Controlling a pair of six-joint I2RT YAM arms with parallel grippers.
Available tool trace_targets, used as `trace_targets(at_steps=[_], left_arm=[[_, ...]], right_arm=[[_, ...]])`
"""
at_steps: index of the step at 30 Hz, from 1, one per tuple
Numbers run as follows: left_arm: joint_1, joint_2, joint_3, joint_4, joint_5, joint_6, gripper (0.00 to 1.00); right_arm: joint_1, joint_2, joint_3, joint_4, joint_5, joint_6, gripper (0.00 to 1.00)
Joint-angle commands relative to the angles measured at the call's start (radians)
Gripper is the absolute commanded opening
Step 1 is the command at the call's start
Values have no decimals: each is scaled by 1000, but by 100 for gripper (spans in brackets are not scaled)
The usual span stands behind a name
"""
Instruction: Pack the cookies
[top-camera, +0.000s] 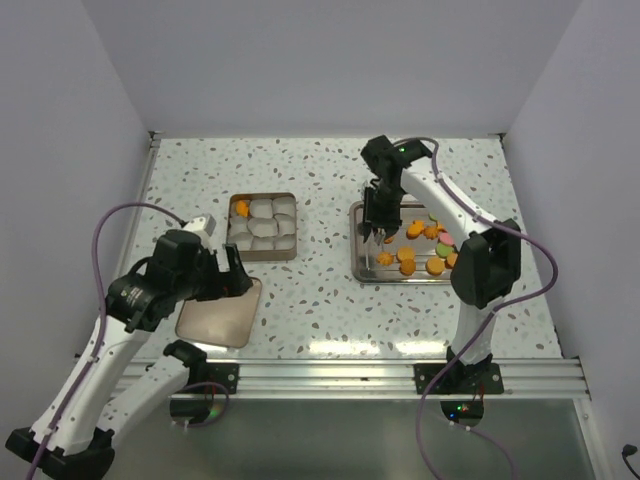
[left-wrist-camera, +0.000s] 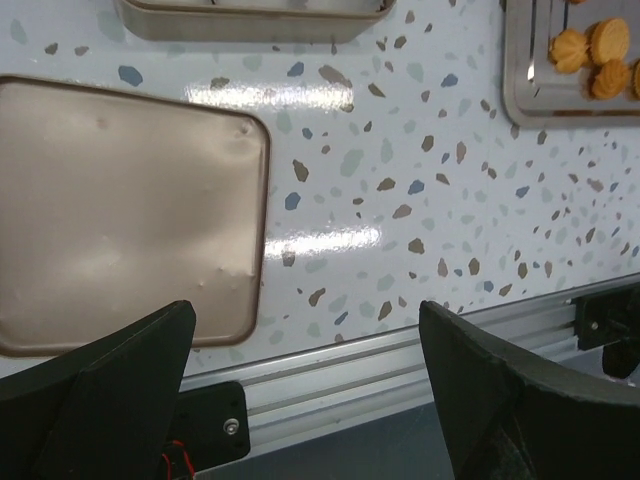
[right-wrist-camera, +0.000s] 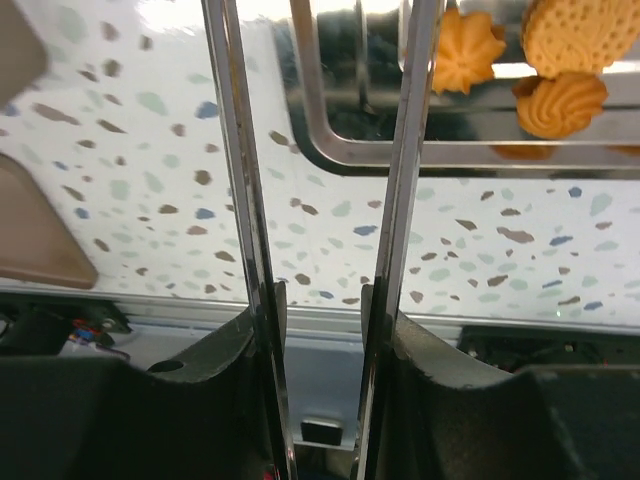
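Overhead view of a speckled white worktop with 2 robot arms bolted at its near edge.

On the right half lies a shallow metal tray. The cookies lie loose in its right part: mostly orange discs, with a few of other colours at the far right. 1 more orange cookie sits in the far left corner of a square tin on the left half of the worktop. The rest of the tin is filled with white paper cups.

The right arm reaches over the tray's left part. Its pincer is closed around a pair of long metal tongs. In the right wrist view the 2 blades stand slightly apart with nothing between them. They point past the tray's near left corner, and the closest cookies are just beyond the right blade.

The left arm hangs low on the left, over a flat tan lid with rounded corners that lies on the worktop just in front of the tin. Its pincer is spread wide and holds nothing. In the left wrist view the dark fingers frame the lid's near right corner and bare worktop.
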Motion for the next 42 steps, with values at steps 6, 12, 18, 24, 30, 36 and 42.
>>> trace_targets(at_steps=[6,12,18,24,30,36,42], left_arm=[[-66,63,32,27,-172,28,100],[-66,-1,9,37,-301,-37,100],[-66,-203,-58,138,-449,-87,100],[-66,-340,-40,116,-537,-118,100],[-68,-509,-75,85,-576,-191,100],[-68,-657,-129,119,-565,-205,100],[-71,-659,-143,144,-533,-181,100]], right_arm=[[5,-23,143,-113,-165,-25,31],[67,3,216,22,-343,22,31],[126,91,290,143,-455,53,31],[179,183,301,263,-520,85,30],[211,238,345,363,-518,168,30],[263,292,376,449,-463,268,30],[295,336,367,498,-426,312,30]])
